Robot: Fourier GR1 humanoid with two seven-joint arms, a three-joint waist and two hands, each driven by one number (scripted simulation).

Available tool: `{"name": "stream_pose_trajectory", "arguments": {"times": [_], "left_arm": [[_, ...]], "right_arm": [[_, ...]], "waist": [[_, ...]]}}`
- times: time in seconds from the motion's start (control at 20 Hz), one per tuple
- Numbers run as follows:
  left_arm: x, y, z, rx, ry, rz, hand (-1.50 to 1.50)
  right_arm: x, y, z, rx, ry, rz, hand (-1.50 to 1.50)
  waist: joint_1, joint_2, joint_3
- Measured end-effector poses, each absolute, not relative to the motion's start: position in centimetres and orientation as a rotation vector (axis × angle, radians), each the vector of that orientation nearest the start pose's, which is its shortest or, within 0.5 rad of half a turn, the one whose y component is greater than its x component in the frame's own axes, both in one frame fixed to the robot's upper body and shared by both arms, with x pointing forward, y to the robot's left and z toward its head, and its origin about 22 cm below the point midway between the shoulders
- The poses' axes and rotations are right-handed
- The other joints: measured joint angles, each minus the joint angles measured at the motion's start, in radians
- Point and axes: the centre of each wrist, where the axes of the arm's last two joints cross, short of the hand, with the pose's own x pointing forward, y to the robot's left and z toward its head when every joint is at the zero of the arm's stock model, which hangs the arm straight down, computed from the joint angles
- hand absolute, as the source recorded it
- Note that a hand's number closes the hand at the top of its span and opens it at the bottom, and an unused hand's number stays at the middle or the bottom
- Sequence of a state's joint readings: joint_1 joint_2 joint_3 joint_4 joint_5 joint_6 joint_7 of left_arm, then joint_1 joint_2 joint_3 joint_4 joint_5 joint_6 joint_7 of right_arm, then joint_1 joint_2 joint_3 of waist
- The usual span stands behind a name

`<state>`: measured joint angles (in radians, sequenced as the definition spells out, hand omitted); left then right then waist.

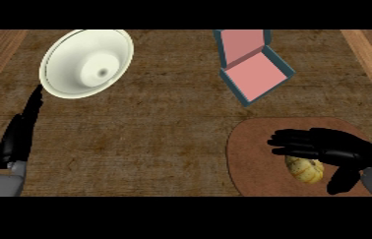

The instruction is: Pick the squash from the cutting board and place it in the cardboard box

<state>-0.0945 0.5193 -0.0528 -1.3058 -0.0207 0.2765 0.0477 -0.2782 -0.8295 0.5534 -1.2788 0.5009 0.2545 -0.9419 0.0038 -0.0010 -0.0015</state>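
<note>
Yellow squash [305, 169], brown cutting board [251, 159], pink-lined teal box [253, 68].

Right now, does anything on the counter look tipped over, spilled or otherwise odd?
Nothing looks spilled or damaged. The box sits askew with its flap open. The squash lies on the cutting board under the right robot hand.

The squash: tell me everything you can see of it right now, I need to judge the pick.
The squash is pale yellow with darker ribs running along its rounded body. It lies on the brown cutting board, toward the board's right side. The right hand is spread over it, fingers straight, covering its upper part; whether they touch cannot be told. No stem shows.
</note>
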Motion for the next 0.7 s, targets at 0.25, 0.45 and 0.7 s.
{"name": "stream_pose_trajectory", "arguments": {"times": [0.25, 0.45, 0.7], "left_arm": [[26.4, 36.2, 0.8, 0.656, -1.356, -0.212, 0.00], [26.4, 36.5, 1.5, 0.656, -1.365, -0.217, 0.00], [26.5, 36.2, 1.6, 0.653, -1.365, -0.211, 0.00]], "right_arm": [[27.9, -32.6, 2.5, 0.167, -1.660, 1.802, 1.50], [28.2, -32.2, 2.4, 0.119, -1.737, 1.749, 1.50], [28.6, -32.7, 2.3, 0.001, -1.813, 1.667, 1.50]], "waist": [[-0.003, -0.002, -0.007], [-0.004, -0.003, -0.009], [-0.006, -0.003, -0.008]]}}
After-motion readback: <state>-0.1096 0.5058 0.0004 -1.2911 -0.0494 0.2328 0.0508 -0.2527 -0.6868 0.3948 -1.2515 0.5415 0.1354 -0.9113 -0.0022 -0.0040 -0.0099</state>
